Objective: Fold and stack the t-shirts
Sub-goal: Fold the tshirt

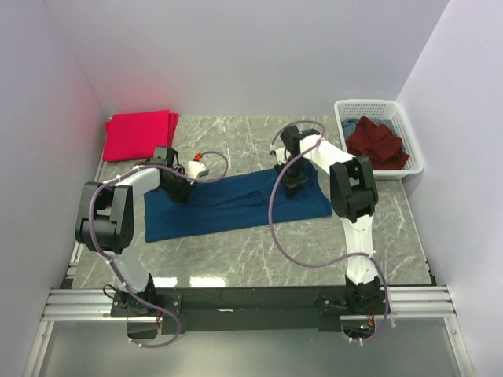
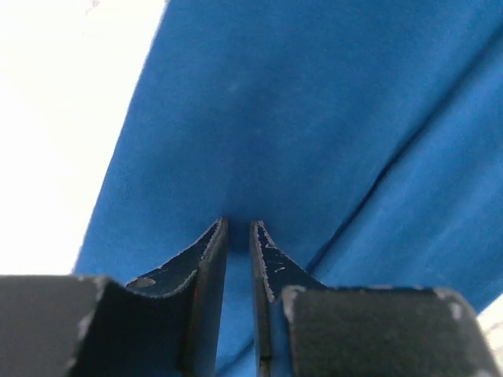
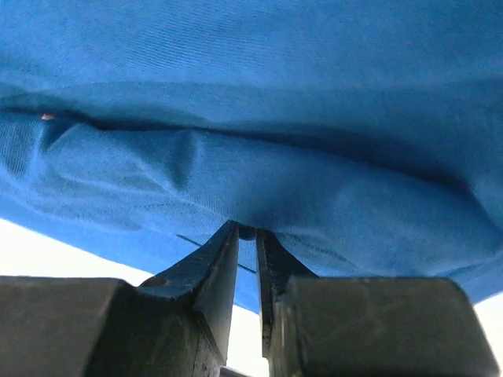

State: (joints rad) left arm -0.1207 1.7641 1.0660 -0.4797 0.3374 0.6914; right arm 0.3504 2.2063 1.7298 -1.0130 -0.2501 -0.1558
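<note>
A blue t-shirt (image 1: 236,206) lies across the middle of the table, folded into a long band. My left gripper (image 1: 179,191) is down on its left part. In the left wrist view the jaws (image 2: 239,224) stand a narrow slit apart, tips pinching the blue cloth (image 2: 314,102). My right gripper (image 1: 295,187) is down on the shirt's right part; its jaws (image 3: 246,230) are nearly together with a small bulge of blue cloth (image 3: 251,78) nipped at the tips. Folded pinkish-red t-shirts (image 1: 140,135) are stacked at the back left. A dark maroon t-shirt (image 1: 377,141) lies crumpled in the basket.
The white lattice basket (image 1: 369,105) stands at the back right against the wall. White walls close in the table on the left, back and right. Both arms' cables loop over the marble table (image 1: 236,259) near the shirt.
</note>
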